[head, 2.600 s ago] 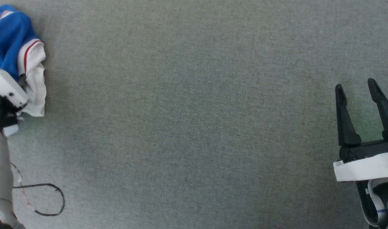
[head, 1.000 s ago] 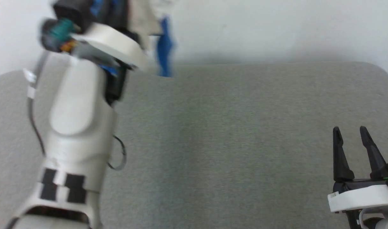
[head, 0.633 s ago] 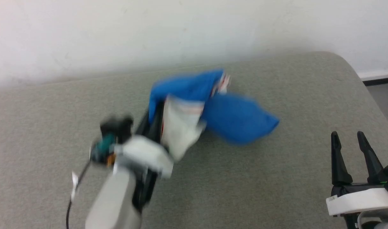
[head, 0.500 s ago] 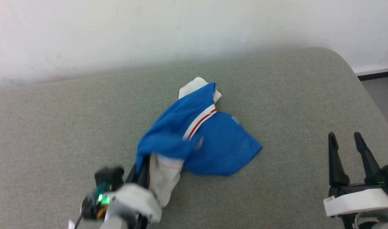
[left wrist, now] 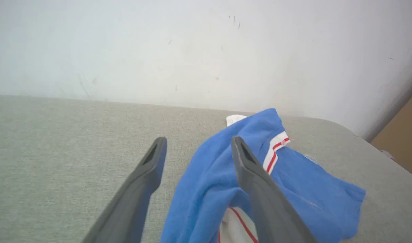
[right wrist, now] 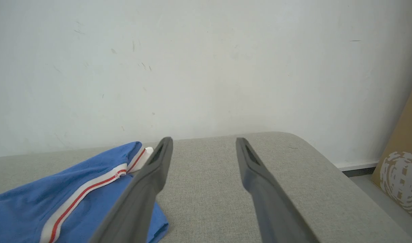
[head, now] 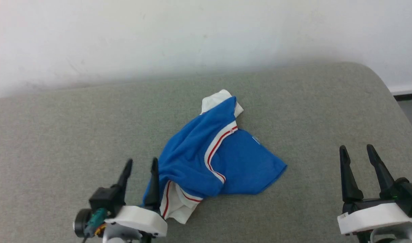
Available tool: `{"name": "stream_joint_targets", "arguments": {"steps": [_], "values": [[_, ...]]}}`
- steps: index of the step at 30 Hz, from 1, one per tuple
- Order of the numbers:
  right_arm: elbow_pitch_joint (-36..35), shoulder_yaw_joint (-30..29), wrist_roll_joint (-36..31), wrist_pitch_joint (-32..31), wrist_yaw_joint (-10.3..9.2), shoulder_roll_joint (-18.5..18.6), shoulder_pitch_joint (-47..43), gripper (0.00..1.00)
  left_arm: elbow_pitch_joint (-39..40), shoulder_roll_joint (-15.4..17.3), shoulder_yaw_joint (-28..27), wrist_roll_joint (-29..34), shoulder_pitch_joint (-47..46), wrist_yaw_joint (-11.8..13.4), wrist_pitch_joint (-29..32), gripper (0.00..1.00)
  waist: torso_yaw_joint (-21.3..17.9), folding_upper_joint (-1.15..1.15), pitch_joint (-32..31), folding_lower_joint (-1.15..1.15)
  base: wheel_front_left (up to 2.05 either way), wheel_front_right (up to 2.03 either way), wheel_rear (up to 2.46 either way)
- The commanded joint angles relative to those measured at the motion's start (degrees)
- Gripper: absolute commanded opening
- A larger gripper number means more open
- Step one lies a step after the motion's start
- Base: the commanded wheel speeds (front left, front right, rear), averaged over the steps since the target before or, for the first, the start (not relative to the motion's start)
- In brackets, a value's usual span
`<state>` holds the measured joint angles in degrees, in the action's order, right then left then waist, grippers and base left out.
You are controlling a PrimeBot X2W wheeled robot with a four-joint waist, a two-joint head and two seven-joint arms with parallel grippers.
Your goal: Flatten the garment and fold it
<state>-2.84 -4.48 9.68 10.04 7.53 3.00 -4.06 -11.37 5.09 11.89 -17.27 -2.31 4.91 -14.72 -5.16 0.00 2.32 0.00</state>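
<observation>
Left gripper [head: 141,162] hovers above the pad at the near left. Its jaws are spread wide and pinch nothing. The finger nearer the shirt is above the blue cloth, not touching it, and in the left wrist view some cloth bunches low by that finger. Right gripper [head: 356,149] is at the near right, well apart from the shirt, jaws also spread and empty, hovering over bare pad.

The shirt [head: 206,162] lies mid-pad [head: 74,135] in a crumpled heap:
- The blue body is folded over itself.
- A white sleeve with a red stripe is tucked under at the near end, just beside the left gripper.
- A white red-striped band runs diagonally across the top.
- A bit of white pokes out at the far end.
- No lettering or number shows, so I can't tell which face is up.

Past the pad are the white wall [head: 192,33] and a brown printed board [right wrist: 400,175] at the far right.

Step, as I judge it: the shirt is on the pad and flattening has not started. No fold is possible yet.

The next move likely calls for:
- Each gripper taking a separate edge, at the shoulders or the hem corners.
- A single-layer pinch, since the layers overlap.
- Pulling apart and dragging the shirt flat.
- The right arm reaching in a long way.
</observation>
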Motion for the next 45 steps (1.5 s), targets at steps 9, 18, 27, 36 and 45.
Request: {"name": "stream_joint_targets", "arguments": {"steps": [9, 18, 27, 36, 45], "values": [[-2.3, -0.1, -0.9, -1.5, -0.04, -0.1, -2.9, 1.0, 9.6, 0.9, -7.4, 3.6, 5.6, 2.0, -0.3, 1.0, 2.2, 0.0, -2.6, 0.0, 0.0, 0.0, 0.0], [-4.1, 0.2, -1.1, -2.7, -0.04, -0.1, -4.2, 1.0, 10.5, 3.7, -10.4, 3.2, 9.2, 1.1, -0.3, 1.0, 2.8, 0.0, -2.8, 0.0, 0.0, 0.0, 0.0], [-4.7, 2.5, -1.2, -3.3, -0.04, -0.1, -4.4, 1.0, 10.1, 3.1, -7.4, 2.4, 6.1, -1.7, 0.5, 1.0, 4.0, 0.0, -1.2, 0.0, 0.0, 0.0, 0.0], [-4.7, 4.3, -1.7, -4.2, -0.04, -0.1, -3.2, 1.0, 5.4, -0.2, 7.5, 4.8, -3.4, -8.4, 8.3, 1.0, 4.7, 0.0, 0.5, 0.0, 0.0, 0.0, 0.0], [-3.9, 4.6, -1.3, -4.1, -0.04, -0.1, -2.6, 1.0, -3.3, -1.1, 18.5, 4.7, -8.5, -11.2, 21.6, 1.0, 3.0, 0.0, 1.1, 0.0, 0.0, 0.0, 0.0]]}}
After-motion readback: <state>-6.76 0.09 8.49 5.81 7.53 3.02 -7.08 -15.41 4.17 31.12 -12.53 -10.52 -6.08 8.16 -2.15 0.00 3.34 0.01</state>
